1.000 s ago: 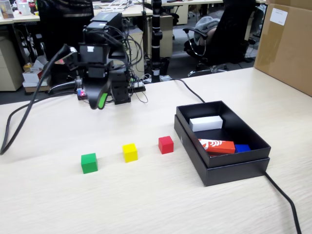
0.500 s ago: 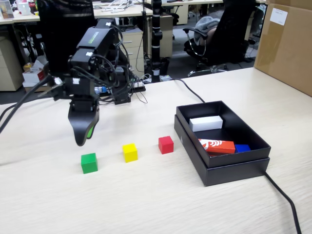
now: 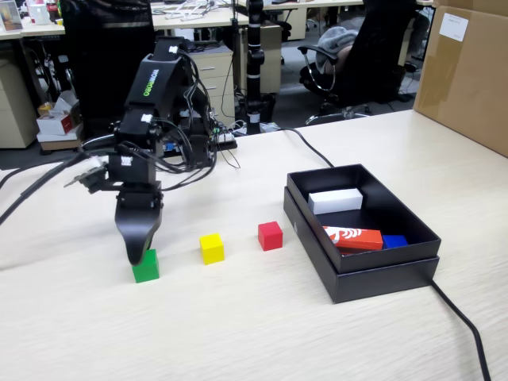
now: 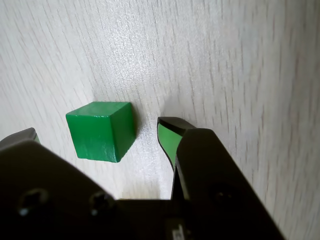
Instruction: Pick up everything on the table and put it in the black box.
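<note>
On the pale wood-grain table [image 3: 238, 333], a black Koch arm [image 3: 159, 95] bends down from its base at the far edge, its gripper [image 3: 136, 255] pointing straight down onto the green cube [image 3: 145, 267] at the left end of a row of three cubes in the fixed view. A big brown cardboard carton [image 3: 464, 71] stands at the right edge of that view. The shallow black box [image 3: 381, 274] sits to the right of the row, close beside the red cube [image 3: 270, 235]; it holds a white rectangular block [image 3: 335, 200], a long red-and-white printed block [image 3: 353, 237] and a small blue piece [image 3: 394, 240]. A black cable [image 3: 464, 333] runs off from the box's near corner. The yellow cube [image 3: 211, 248] lies between the green and red ones, each well apart from its neighbour. The wrist view shows the jaws apart, with the green cube [image 4: 101, 130] resting on the table between them: one green-lined fingertip [image 4: 169, 136] stands just right of the cube, with a sliver of table showing between, and the other tip peeks in at the left edge.
</note>
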You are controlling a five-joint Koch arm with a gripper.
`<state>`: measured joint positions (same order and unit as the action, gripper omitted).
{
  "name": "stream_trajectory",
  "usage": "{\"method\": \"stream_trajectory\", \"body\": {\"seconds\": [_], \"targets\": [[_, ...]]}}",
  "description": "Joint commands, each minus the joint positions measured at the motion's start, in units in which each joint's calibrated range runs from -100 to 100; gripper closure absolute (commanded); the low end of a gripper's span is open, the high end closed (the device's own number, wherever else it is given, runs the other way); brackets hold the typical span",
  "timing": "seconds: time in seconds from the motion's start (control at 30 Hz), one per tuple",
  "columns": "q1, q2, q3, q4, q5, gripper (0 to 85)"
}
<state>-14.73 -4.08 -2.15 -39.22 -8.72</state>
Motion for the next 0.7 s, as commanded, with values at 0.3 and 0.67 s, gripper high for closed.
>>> {"method": "stream_trajectory", "body": {"seconds": [0.3,0.67], "targets": [[0.2,3.1,2.5,4.4,-0.9,38.2],[0.2,4.5,2.7,4.1,-3.8,52.0]]}}
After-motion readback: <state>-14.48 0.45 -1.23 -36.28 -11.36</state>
